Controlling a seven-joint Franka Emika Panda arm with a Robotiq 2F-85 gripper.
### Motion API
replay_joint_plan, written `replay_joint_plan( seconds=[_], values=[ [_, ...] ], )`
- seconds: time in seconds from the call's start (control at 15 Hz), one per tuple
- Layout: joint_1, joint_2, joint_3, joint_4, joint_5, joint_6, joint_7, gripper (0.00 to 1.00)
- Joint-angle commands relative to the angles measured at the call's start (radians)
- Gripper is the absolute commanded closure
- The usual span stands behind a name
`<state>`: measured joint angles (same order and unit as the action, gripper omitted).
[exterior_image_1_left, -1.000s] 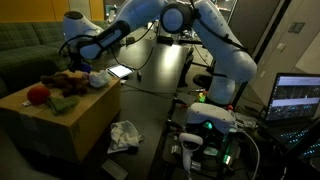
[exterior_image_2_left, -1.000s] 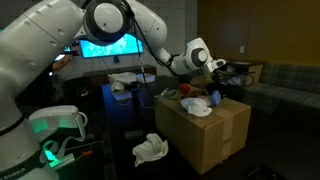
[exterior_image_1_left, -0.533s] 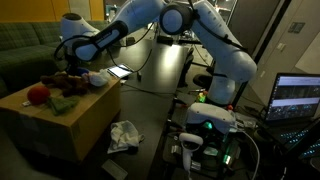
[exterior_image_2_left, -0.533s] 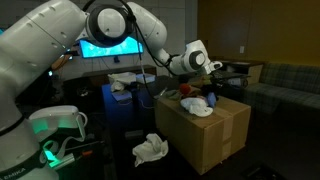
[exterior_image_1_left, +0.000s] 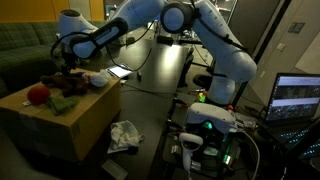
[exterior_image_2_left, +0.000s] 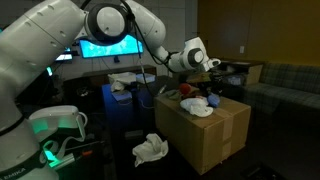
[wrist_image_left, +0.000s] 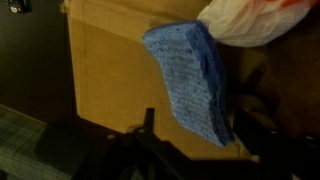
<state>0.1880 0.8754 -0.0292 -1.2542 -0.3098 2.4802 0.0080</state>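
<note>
Over the top of the cardboard box (exterior_image_1_left: 60, 118) the gripper (exterior_image_1_left: 68, 66) hangs above a clutter of small things. Nearest below it, in the wrist view, a blue sponge (wrist_image_left: 190, 80) lies on the box, with a white bag (wrist_image_left: 255, 18) overlapping its far right corner. A clean approach, I judge, would come straight down over the sponge's middle, clear of the bag. The pincer's fingers stand apart, though they are only dark shapes at the near edge. The sponge's near end is in view.
</note>
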Motion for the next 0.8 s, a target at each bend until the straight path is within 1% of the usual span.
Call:
replay_joint_plan(
  seconds=[0.0, 0.33, 0.73],
  values=[
    [0.005, -0.089, 0.002, -0.065, 0.022, -0.055, -0.011, 0.00],
    [-0.008, -0.197, 0.017, -0.173, 0.047, -0.183, -0.006, 0.00],
    [-0.008, -0.284, 0.012, -0.312, 0.028, -0.238, 0.009, 0.00]
  ],
)
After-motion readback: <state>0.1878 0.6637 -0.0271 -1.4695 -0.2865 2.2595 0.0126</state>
